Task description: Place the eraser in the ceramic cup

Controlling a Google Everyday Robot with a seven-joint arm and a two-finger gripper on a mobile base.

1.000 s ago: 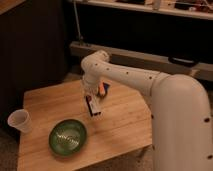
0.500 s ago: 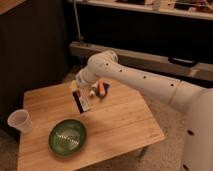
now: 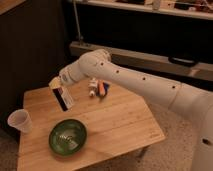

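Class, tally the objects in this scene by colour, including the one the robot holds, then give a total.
White: 2, ceramic cup and small white item
Green: 1, bowl
Black: 1, eraser, gripped in the hand above the table's left side
Orange and blue: 1, small orange-blue item
Total: 5

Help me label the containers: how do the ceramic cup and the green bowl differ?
The ceramic cup is white, the green bowl dark green. The cup is narrow and tapered, the bowl wide and shallow. The cup stands at the left edge of the wooden table, the bowl nearer its front. Both sit upright on it. The gripper, in the air behind them, holds the eraser.
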